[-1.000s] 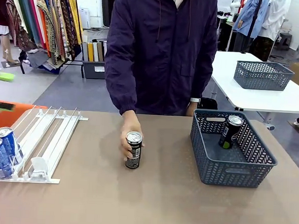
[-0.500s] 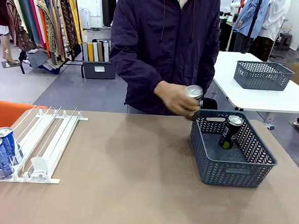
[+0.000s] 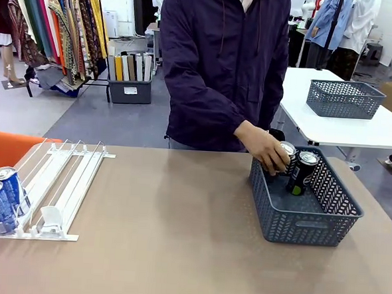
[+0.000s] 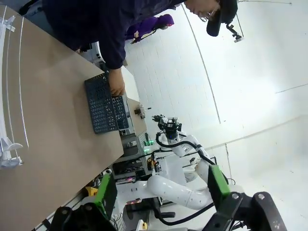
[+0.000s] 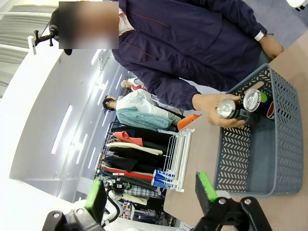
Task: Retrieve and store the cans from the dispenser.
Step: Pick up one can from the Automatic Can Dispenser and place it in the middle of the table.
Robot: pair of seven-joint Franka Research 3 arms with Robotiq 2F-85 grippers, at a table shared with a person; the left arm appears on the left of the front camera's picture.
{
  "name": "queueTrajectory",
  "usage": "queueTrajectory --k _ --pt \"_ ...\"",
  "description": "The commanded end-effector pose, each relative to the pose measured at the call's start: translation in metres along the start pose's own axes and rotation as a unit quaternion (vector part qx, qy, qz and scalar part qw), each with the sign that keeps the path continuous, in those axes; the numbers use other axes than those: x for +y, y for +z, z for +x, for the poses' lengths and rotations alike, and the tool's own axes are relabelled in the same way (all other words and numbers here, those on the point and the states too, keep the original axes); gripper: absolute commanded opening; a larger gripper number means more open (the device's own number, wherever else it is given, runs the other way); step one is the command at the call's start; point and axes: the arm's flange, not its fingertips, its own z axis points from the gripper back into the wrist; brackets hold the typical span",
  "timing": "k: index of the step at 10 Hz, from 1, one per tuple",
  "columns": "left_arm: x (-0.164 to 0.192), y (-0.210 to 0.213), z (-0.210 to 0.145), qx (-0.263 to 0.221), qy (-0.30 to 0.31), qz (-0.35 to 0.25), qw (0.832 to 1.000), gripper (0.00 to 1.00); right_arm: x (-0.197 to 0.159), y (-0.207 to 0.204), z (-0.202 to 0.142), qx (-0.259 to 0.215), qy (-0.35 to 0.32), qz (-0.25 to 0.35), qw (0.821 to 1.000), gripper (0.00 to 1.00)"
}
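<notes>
The person's hand (image 3: 266,150) holds a black can (image 3: 287,154) at the far left corner of the grey basket (image 3: 306,224), just inside its rim. A second black can (image 3: 303,172) stands in the basket beside it. Two blue cans (image 3: 0,196) sit at the near end of the leftmost lanes of the white dispenser (image 3: 71,179). My left gripper (image 4: 161,187) is open and holds nothing, far from the basket (image 4: 102,103). Also open and empty, my right gripper (image 5: 150,192) looks at the basket (image 5: 276,144), the held can (image 5: 226,108) and the blue cans (image 5: 163,178).
The person stands at the far edge of the table, leaning towards the basket. A second grey basket (image 3: 344,98) rests on a white table behind at the right. An orange seat (image 3: 6,150) is just beyond the dispenser on the left.
The person's hand has lifted the black can from the middle of the table and carried it right, down to the basket's far left corner.
</notes>
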Motion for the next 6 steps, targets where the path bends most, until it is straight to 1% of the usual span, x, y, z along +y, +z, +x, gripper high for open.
queueTrajectory --k 1,4,5,6 --pt "-0.005 0.0 0.0 -0.006 -0.004 -0.008 1.0 1.0 0.005 -0.002 0.003 -0.009 0.001 0.013 1.0 1.0" --pt "0.0 0.001 0.0 -0.001 0.0 0.0 1.0 1.0 0.005 -0.002 0.003 -0.009 0.001 0.013 1.0 1.0" --pt "-0.008 -0.007 -0.001 0.044 -0.011 0.094 0.995 1.0 0.005 -0.002 0.003 -0.009 0.001 0.013 1.0 1.0" --pt "-0.017 -0.014 -0.002 0.084 -0.02 0.18 0.98 1.0 0.005 -0.002 0.003 -0.009 0.001 0.013 1.0 1.0"
